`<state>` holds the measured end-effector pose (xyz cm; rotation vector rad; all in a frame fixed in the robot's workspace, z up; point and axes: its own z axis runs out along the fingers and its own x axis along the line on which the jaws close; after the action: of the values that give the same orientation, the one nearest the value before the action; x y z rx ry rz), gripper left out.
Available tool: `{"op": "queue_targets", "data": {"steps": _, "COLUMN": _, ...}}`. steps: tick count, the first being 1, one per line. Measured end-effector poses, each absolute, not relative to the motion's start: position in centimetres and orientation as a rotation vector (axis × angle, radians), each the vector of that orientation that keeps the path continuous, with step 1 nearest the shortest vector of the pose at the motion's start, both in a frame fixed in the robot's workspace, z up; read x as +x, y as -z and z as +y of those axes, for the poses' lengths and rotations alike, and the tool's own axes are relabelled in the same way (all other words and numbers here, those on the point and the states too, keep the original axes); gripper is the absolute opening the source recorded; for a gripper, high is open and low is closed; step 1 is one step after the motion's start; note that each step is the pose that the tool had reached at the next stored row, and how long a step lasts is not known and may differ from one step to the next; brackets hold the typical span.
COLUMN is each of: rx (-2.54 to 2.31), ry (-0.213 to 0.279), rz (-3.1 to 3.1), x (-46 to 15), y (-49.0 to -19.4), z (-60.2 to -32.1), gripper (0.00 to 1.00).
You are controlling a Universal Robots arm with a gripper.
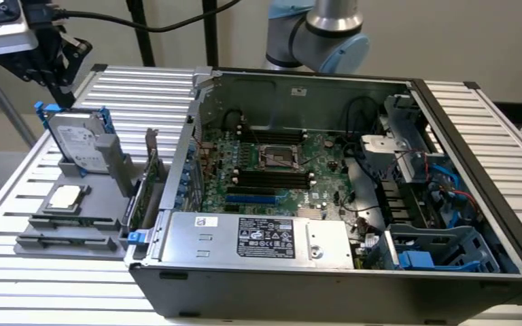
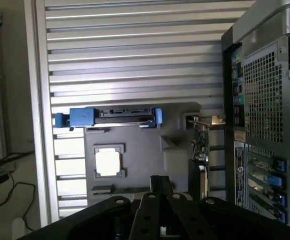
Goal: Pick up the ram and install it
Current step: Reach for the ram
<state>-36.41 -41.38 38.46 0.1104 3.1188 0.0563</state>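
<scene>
While the gripper hangs above the far end of the grey tray, its claw looks drawn together with nothing in it. Under it, at that same end of the tray, a hard drive stands on edge in blue brackets. The drive carries a white label, but its print is too small to read.

At the middle of the tray lies a square silver processor. The ram stands on its long edge in a holder at the tray's near end, just beyond the processor as seen from the drive and well apart from the gripper. In the wrist view the gripper's body covers part of it.

A green card with a metal bracket stands upright at the tray's edge, between the tray and the open computer case. The case sits beside the tray on the exterior view's right. Inside the case, the silver power supply bears a black-and-white label with rows of marks and a small white sticker near its corner. None of that writing can be read. Stickers on the back of the case in the wrist view are just as unclear. Tray and case both rest on a slatted metal table.
</scene>
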Motion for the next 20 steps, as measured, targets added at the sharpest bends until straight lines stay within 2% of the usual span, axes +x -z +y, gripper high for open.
{"op": "queue_targets", "data": {"steps": 7, "rx": 0.111, "ry": -0.055, "rz": 3.127, "x": -37.2, "y": -38.2, "z": -42.4, "gripper": 0.11}}
{"op": "queue_targets", "data": {"steps": 20, "rx": 0.112, "ry": -0.053, "rz": 3.142, "x": -37.6, "y": -38.0, "z": -46.2, "gripper": 0.11}}
